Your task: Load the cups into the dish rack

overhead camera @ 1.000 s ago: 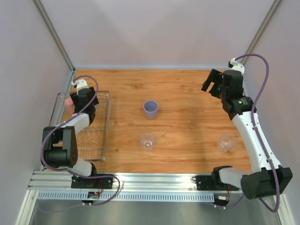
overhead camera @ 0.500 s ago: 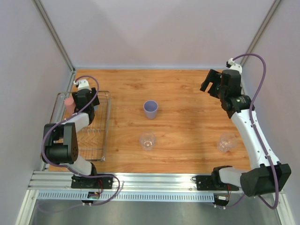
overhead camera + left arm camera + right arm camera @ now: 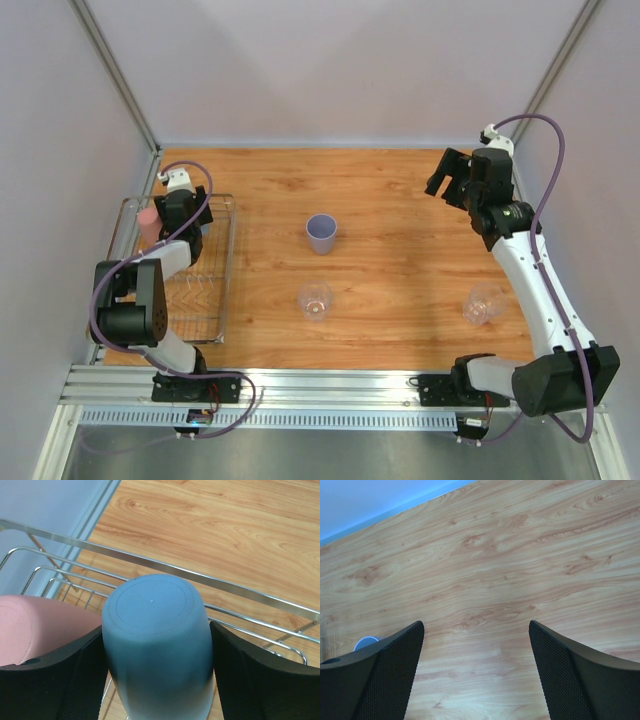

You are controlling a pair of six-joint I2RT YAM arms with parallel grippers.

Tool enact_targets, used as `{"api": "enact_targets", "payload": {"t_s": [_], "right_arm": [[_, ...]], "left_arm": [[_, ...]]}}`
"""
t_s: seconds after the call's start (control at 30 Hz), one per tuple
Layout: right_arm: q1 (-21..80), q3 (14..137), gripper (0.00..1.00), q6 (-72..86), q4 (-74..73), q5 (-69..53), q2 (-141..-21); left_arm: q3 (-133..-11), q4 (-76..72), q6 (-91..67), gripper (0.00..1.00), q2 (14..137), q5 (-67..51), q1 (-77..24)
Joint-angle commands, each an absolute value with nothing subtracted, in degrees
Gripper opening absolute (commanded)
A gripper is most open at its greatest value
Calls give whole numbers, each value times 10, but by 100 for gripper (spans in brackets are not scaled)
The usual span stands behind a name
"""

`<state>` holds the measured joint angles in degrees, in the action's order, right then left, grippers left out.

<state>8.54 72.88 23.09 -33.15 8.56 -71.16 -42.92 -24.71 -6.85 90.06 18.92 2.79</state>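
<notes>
The blue cup (image 3: 157, 645) is sitting bottom-up between the two black fingers (image 3: 65, 680) of the left claw (image 3: 156, 627). Both fingers are pressing against its sides, so the claw is clamping the blue cup. The cup is hanging inside the raised rim of the dish rack (image 3: 228, 270), toward the rack's far end, with the thin wires showing around and below it. Whether its mouth is resting on the prongs cannot be told.

Just beside it, on its left in the wrist view, the pink cup (image 3: 148, 222) is lying in the same rack. It is touching or nearly touching the claw's left finger. The rack is standing along the left edge of the wooden surface (image 3: 400, 200), its long side running from near to far.

The other three cups are standing outside the rack. The lavender cup (image 3: 321, 233) is sitting upright, mouth up, around the middle of the surface. A clear cup (image 3: 315, 300) is standing nearer the arm bases, almost directly in front of the lavender one and apart from it. The second clear cup (image 3: 482, 304) is sitting well off to the right, close beside the right arm's white forearm.

The right claw (image 3: 447, 180) is hovering over the far right part of the surface, well apart from every cup. Its fingers are standing wide apart with only bare wood between them. In its wrist view a small piece of pale cup rim is peeking out beside its left finger.
</notes>
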Motion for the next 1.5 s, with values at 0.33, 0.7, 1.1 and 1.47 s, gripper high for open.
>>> {"api": "enact_targets", "payload": {"t_s": [0.33,0.7,1.1,1.47], "right_arm": [[83,751,87,228,-312,69,-716],[83,748,86,233,-309,67,-712],[83,751,86,246,-304,52,-709],[203,787,90,201,-288,25,-807]], "left_arm": [[-439,-272,-54,84,894,185,31],[-439,-269,-55,89,889,186,30],[-455,-237,-62,89,825,164,31],[-524,-20,-87,91,639,52,30]]}}
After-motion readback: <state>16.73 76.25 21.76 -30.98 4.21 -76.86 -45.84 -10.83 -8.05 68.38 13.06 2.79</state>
